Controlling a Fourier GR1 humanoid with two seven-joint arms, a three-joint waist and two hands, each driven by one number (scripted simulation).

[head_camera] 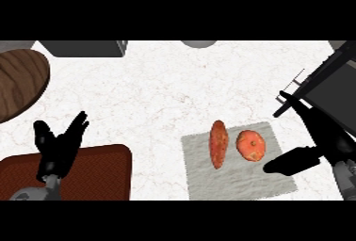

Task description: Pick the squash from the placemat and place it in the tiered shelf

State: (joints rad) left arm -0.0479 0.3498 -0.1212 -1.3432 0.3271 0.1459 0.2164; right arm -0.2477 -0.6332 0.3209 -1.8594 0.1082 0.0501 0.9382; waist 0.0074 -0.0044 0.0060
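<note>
I'm at the reach step — nothing is picked up yet. The grey placemat (240, 181) lies on the white worktop (173, 84) with two things on it: a long thin orange one (218, 143) and a rounder orange one (250, 144) just beside it, apart from each other. I take the round one for the squash, but that is a guess from shape. My right hand (316, 136) hangs over the mat's right edge, released, fingers straight and pointing up the view, thumb stuck out toward the round piece, not touching it. My left hand (59, 143) rests open at lower left, fingers up, over the edge of a brown tray (104, 164). The shelf (327, 80) is the dark frame at the right edge, right beside my right hand. Next move as I judge it — shift the right hand left and down over the round piece, curl round it, lift, then carry it right to the shelf.
</note>
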